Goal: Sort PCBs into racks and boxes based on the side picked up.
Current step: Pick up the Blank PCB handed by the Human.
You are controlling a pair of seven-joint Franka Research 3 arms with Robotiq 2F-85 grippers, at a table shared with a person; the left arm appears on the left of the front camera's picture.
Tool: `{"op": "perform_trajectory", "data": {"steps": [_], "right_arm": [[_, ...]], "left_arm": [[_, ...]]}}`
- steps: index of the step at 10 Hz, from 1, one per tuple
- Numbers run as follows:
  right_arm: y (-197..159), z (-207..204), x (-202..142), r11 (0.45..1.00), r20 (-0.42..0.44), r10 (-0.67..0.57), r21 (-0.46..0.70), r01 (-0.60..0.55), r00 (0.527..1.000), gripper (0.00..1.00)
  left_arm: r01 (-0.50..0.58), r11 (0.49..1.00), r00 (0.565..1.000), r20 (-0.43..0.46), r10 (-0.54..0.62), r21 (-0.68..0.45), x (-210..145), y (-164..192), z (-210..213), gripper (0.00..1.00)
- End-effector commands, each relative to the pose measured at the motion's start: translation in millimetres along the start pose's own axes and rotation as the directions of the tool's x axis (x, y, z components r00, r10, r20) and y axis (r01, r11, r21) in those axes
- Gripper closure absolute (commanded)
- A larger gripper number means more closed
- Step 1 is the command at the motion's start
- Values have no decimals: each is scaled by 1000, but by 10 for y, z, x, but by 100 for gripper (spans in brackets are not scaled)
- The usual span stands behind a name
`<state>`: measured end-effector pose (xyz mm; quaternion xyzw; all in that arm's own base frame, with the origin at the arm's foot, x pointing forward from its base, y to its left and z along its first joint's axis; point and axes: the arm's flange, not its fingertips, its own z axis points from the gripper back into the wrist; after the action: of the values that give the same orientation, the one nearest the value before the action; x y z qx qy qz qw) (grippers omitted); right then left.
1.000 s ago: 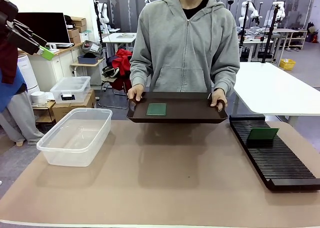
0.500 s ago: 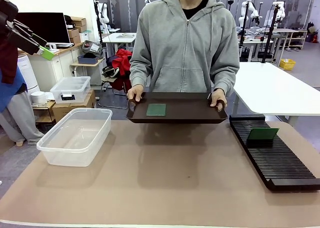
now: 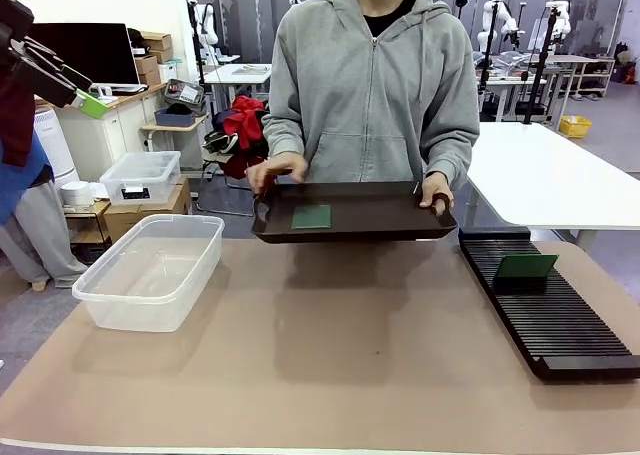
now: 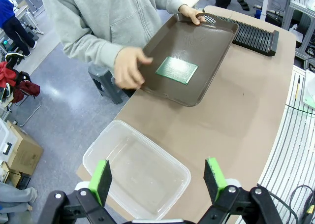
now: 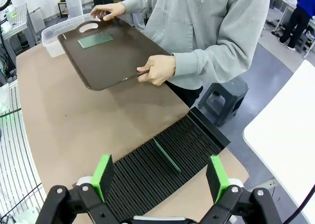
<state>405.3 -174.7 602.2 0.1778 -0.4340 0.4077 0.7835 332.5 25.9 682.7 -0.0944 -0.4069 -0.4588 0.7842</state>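
Our left end effector (image 4: 157, 177) hangs high on the left, looking down on the tub (image 4: 147, 179). Its jaws are spread wide and grip nothing. Our right end effector (image 5: 160, 177) hangs above the rack (image 5: 142, 172), its jaws likewise spread and empty.

One PCB (image 3: 311, 216) lies flat in the brown tray (image 3: 390, 215), toward the tub end. The person holds the tray over the far edge of the tabletop (image 3: 330, 355). One hand (image 3: 436, 192) grips the end nearer the rack. The other hand (image 3: 275, 168) is at the corner nearer the tub, and we cannot tell whether it touches.

A second PCB (image 3: 526, 266) stands on edge in a slot near the rack's far end. The tub sits on the tabletop's left, the rack along its right.
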Motion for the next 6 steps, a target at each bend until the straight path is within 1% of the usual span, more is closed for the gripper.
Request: {"op": "perform_trajectory", "data": {"steps": [1, 6], "right_arm": [[-9, -9, 14, 1000, 0, -2, -3, 2, 1000, 0], [-9, -9, 14, 1000, 0, -2, -3, 2, 1000, 0]], "left_arm": [[-4, 1000, 1000, 1, 4, 0, -17, 1, -3, 0], [-4, 1000, 1000, 1, 4, 0, -17, 1, -3, 0]]}}
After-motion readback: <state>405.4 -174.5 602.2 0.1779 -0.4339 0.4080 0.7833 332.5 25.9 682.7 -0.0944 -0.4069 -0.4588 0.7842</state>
